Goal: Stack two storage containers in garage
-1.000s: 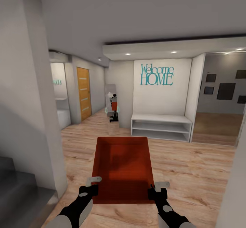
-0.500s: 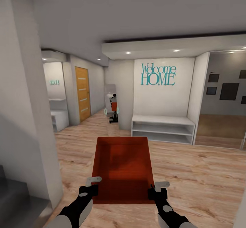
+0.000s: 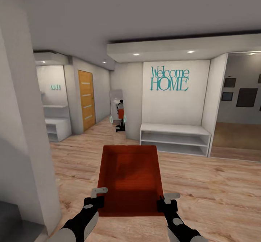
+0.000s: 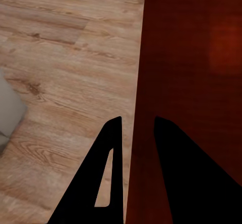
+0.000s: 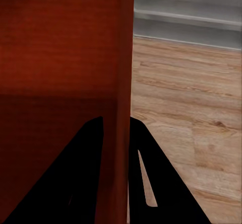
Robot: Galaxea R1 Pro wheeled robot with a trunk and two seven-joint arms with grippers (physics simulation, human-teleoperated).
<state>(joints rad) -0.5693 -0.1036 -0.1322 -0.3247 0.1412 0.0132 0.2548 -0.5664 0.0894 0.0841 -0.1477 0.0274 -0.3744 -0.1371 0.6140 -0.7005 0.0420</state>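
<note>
1. Now we carry one red-orange rectangular plastic storage container (image 3: 130,178) in front of us, above the light wood-plank floor (image 3: 203,184) of a hallway; the garage is not in view.
2. Our left gripper (image 3: 96,195) is clenched on the container's left wall, one finger on each side of it, and our right gripper (image 3: 167,200) clamps the right wall in the same way.
3. Both grips sit near the corners closest to us, so the far end could sag or slip if we brake hard.
4. The grey wall corner (image 3: 32,144) at our left is near; a tight turn could knock the container.
</note>
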